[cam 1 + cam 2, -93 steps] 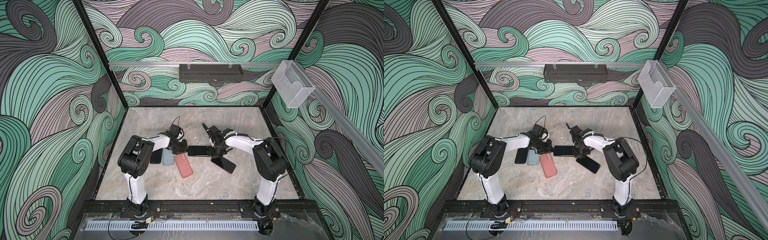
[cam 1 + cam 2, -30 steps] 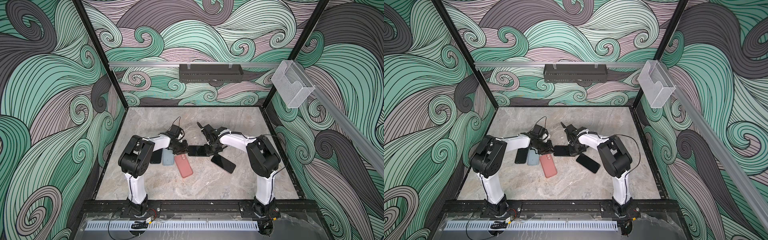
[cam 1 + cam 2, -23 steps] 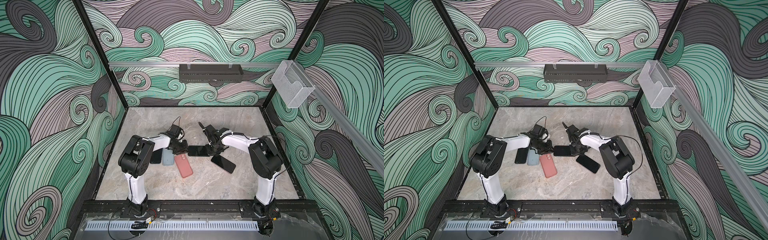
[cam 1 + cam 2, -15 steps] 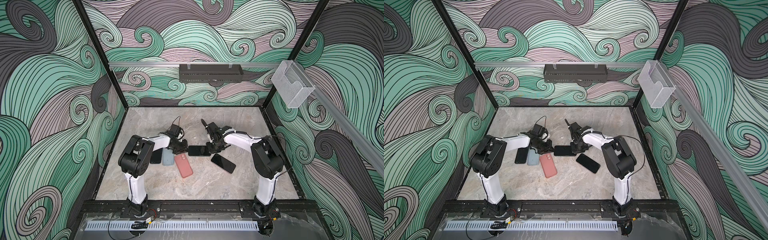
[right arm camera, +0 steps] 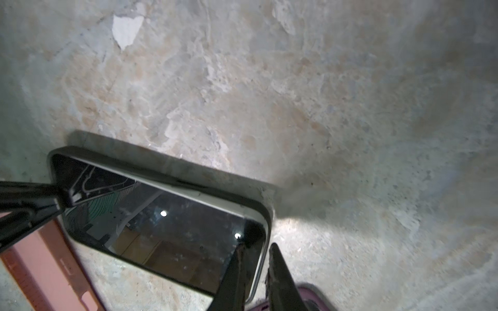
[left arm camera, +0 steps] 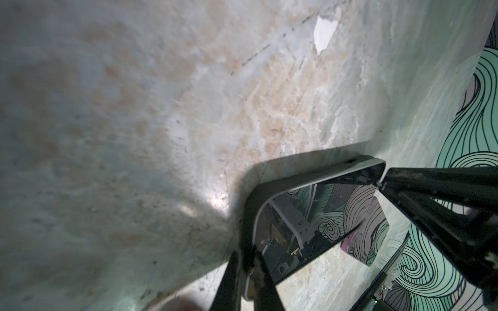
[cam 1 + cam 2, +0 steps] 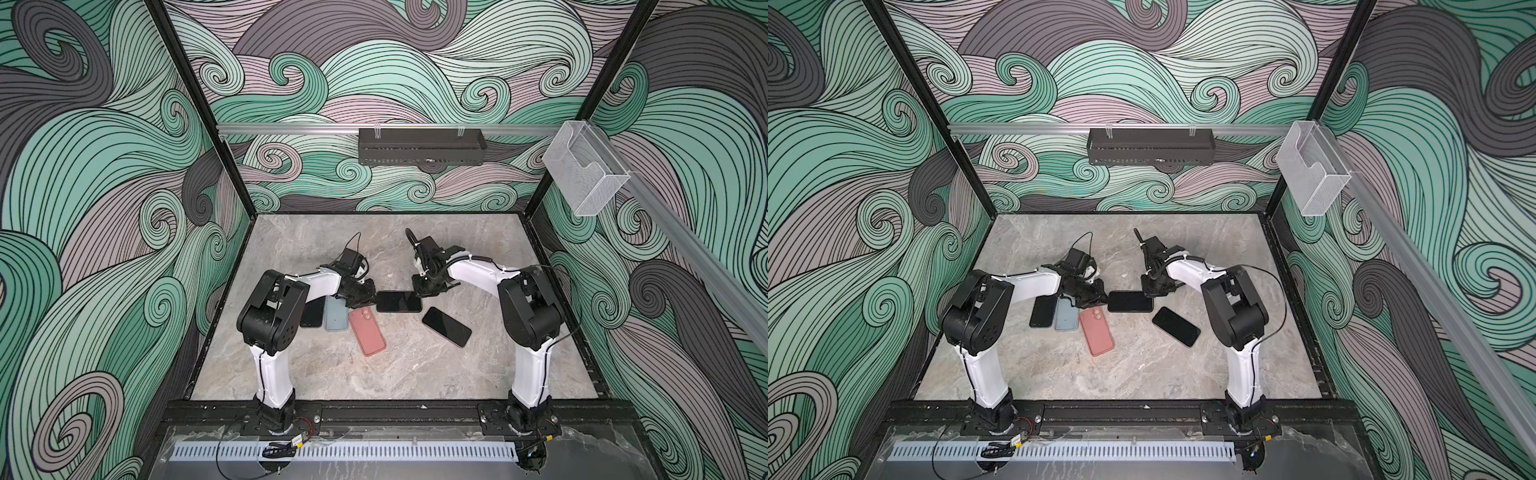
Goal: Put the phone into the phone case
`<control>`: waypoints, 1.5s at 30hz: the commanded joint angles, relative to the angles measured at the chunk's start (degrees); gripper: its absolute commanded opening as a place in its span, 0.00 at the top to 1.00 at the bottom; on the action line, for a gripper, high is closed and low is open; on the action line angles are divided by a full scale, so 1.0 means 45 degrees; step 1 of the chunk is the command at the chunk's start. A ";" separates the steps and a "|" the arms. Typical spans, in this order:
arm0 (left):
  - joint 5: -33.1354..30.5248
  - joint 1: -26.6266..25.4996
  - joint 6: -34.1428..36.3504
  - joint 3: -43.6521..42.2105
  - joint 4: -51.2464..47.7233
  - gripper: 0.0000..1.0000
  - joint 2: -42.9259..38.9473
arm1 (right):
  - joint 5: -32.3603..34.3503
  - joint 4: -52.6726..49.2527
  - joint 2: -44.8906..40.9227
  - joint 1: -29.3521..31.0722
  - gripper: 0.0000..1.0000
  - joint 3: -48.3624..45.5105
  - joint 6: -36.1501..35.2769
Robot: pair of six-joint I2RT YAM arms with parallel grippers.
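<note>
Now | left gripper point(image 6: 246, 258): clamped on left end of glossy black rectangular phone point(image 7: 399, 301) | right gripper point(image 5: 255, 250): moving just over right end, not gripping it | phone: centre frame, just beside salmon-pink silicone case point(image 7: 368, 332), not yet inside

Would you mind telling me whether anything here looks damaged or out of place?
The table has a small white patch, like a chipped surface, just beyond the middle phone; nothing else stands out.
</note>
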 commanded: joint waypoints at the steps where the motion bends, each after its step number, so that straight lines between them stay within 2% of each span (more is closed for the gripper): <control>1: -0.0885 -0.0060 0.0124 0.0192 -0.0902 0.85 0.0601 | -0.0073 -0.0067 0.0223 -0.0080 0.83 0.0106 -0.0009; 11: -0.0907 0.0013 0.0201 0.0886 -0.1084 0.84 0.0991 | 0.0726 -0.0621 0.0622 -0.0098 0.90 0.0060 0.0120; 21: -0.0826 0.0013 0.0205 0.0996 -0.1049 0.84 0.1241 | 0.1286 -0.1605 0.1462 -0.0077 0.91 0.0346 0.0013; 37: -0.0885 0.0008 0.0268 0.0749 -0.1058 0.86 0.1031 | 0.2300 -0.2455 0.3547 0.0372 0.91 0.0980 0.0257; 45: -0.0924 0.0013 0.0328 0.0633 -0.1115 0.86 0.0867 | 0.2709 -0.2457 0.4156 0.0609 0.85 0.0942 0.0496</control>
